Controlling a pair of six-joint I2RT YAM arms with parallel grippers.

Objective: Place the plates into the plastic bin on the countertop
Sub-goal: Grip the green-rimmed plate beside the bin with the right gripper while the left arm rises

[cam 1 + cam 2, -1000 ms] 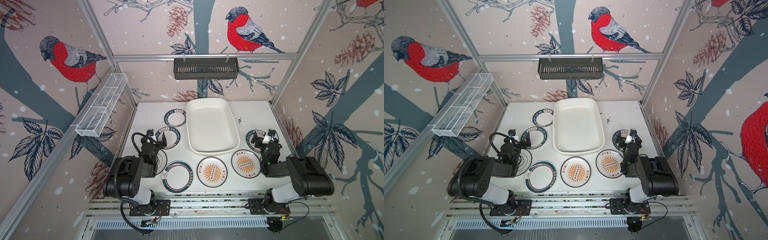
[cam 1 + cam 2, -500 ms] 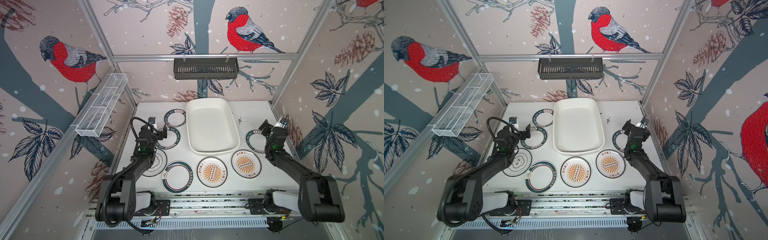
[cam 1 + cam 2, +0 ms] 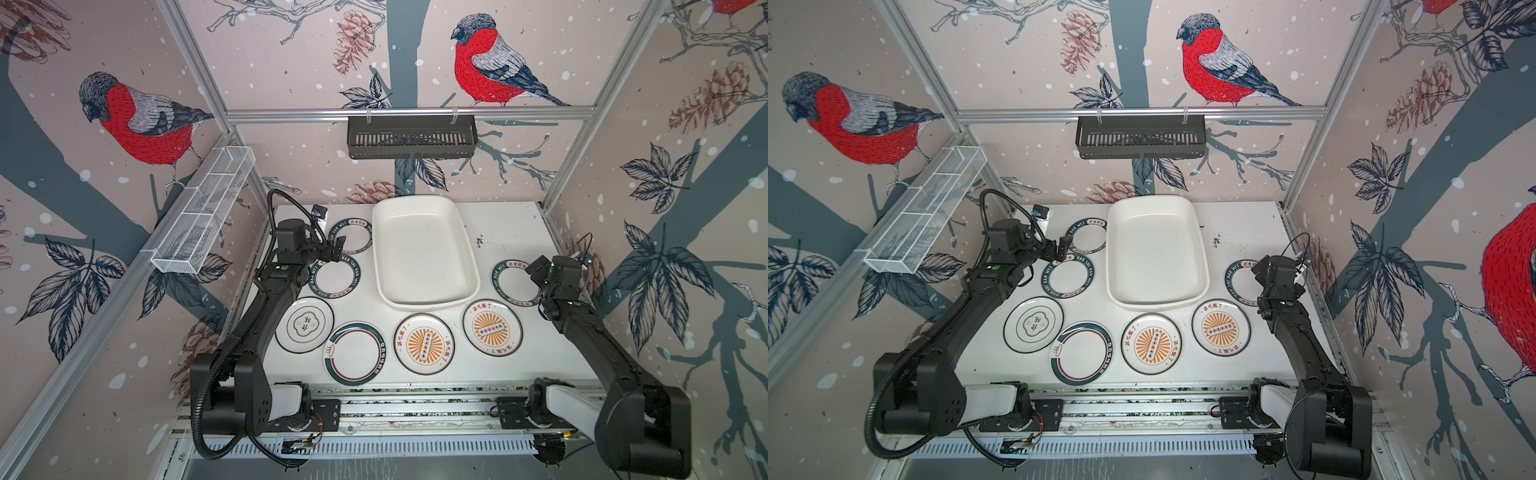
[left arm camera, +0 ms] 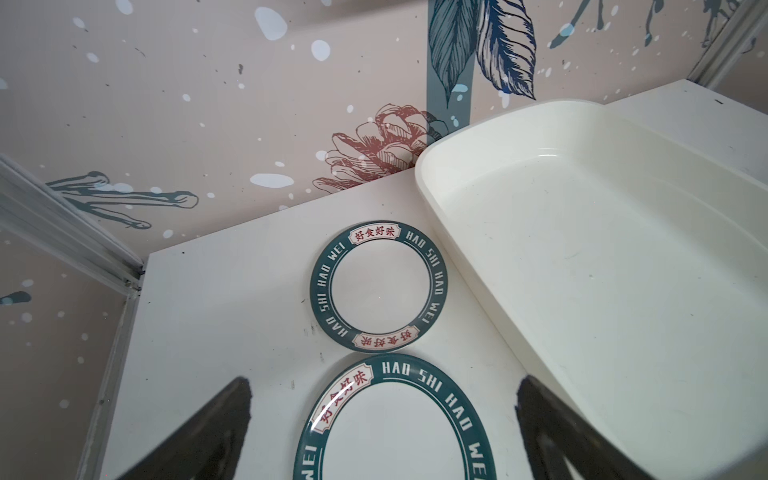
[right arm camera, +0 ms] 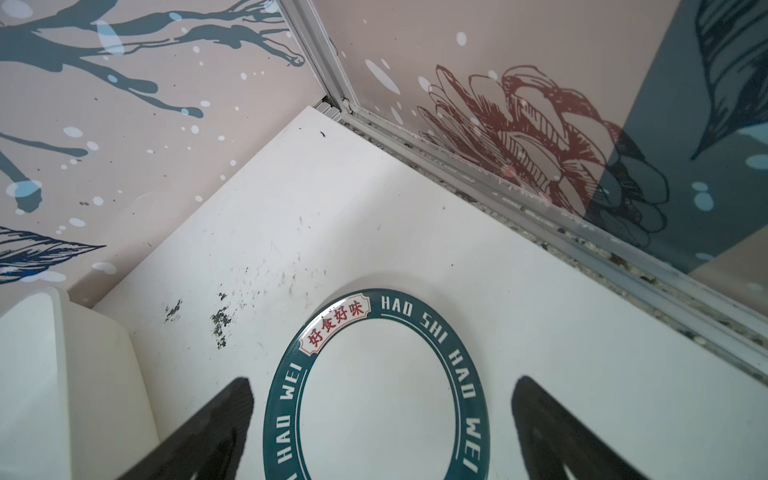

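our left gripper (image 4: 385,380), jaws wide and empty, hangs over the left teal-rimmed plate (image 4: 395,436) beside the plastic bin (image 4: 582,270). our right gripper (image 5: 383,380), equally wide, hangs over the right teal-rimmed plate (image 5: 374,415). both arms have just unfolded from the near edge and reached out. all seven plates (image 3: 424,344) lie on the countertop (image 3: 519,232) and the bin is empty, so we judge the first grasps come next.

Teal-rimmed plate (image 3: 509,284) partly hidden by right arm (image 3: 582,328); plastic bin (image 4: 582,291) cropped in wrist views.
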